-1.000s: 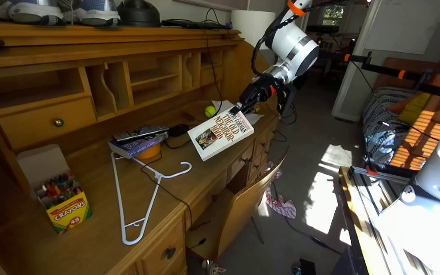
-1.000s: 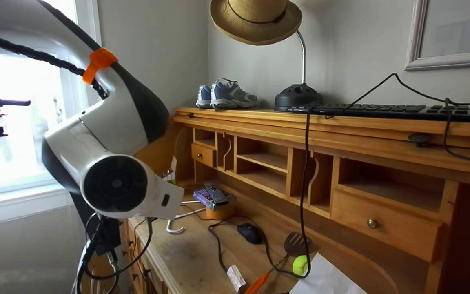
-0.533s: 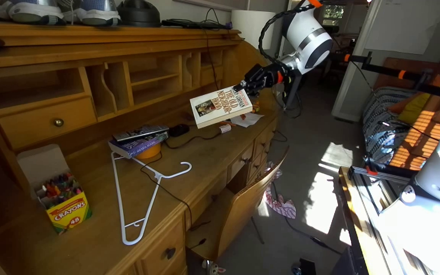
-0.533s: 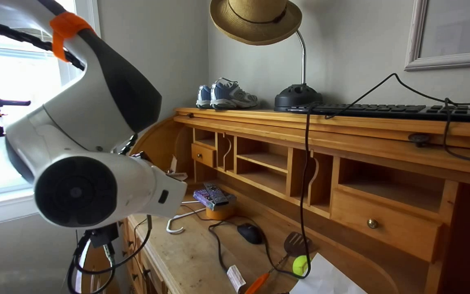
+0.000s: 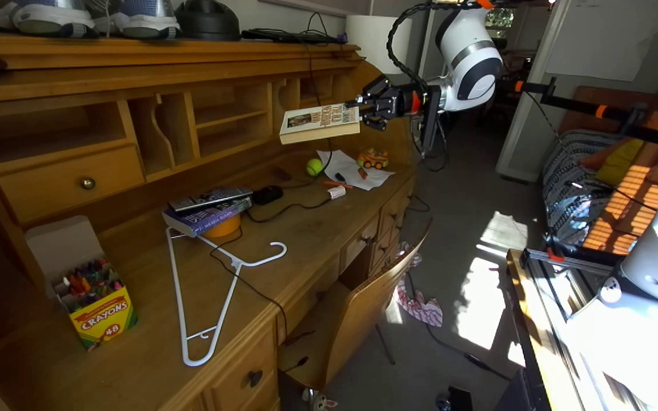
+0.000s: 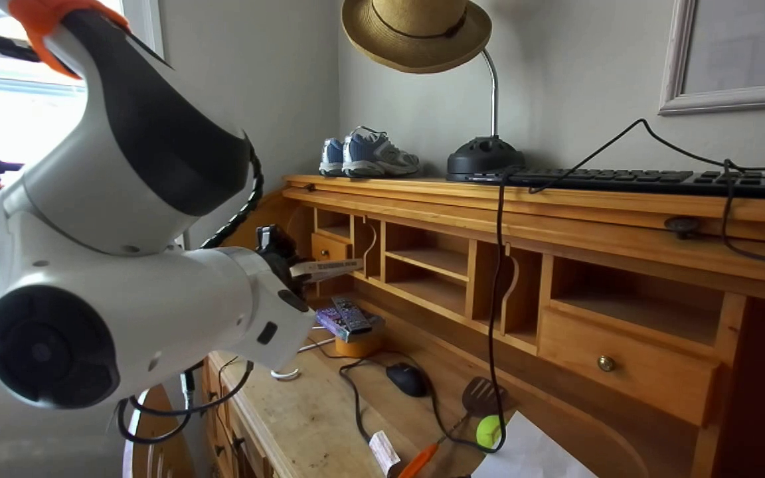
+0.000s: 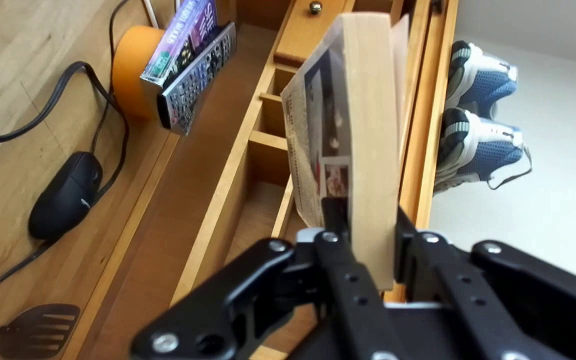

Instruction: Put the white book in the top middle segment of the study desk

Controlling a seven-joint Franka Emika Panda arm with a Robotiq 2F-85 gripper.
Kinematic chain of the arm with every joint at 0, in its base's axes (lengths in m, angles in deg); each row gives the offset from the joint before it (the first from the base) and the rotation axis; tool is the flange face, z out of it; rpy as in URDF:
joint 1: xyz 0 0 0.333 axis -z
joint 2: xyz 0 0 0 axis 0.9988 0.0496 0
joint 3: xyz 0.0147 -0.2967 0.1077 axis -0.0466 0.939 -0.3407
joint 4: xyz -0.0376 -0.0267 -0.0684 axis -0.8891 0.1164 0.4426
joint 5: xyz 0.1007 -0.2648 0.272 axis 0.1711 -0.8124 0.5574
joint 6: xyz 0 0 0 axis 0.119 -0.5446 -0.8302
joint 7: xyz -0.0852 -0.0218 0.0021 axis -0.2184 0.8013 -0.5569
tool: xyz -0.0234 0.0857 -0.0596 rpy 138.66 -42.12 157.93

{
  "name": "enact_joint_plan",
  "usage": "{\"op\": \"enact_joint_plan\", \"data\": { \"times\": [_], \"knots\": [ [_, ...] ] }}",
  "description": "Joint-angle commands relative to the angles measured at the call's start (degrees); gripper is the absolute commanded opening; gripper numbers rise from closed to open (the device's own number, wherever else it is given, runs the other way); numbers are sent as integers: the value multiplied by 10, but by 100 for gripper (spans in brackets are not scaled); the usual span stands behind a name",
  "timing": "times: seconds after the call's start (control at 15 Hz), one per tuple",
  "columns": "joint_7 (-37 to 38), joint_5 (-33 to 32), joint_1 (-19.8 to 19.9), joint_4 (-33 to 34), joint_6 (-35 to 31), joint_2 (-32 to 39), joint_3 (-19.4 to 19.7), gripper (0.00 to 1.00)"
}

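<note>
Honey-brown wood forms the study desk [image 5: 306,240], its top middle segment [image 6: 429,243] open-fronted between narrow slots [image 6: 528,292]. The gripper [image 7: 369,220] pinches the white book [image 5: 320,121] by one edge, cover up, nearly level, above the desk and outside that segment. Lower, a black mouse [image 6: 407,379] and a yellow-green tennis ball [image 6: 488,430] rest on the wood.

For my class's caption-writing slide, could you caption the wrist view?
Gripper holding the white book before the pigeonholes of the study desk, shoes at picture right.
</note>
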Motion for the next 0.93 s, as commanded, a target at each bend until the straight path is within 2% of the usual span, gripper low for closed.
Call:
{"op": "enact_joint_plan", "data": {
  "times": [0.0,0.2,0.27,0.47,0.87],
  "knots": [
    [5,6,-4,1,0,1,5,24],
    [8,11,-4,1,-1,3,5,24],
    [8,12,-4,1,-1,3,5,6],
    [20,71,-16,2,-21,6,-8,6],
    [27,253,-47,14,-59,28,-37,6]
  ]
}}
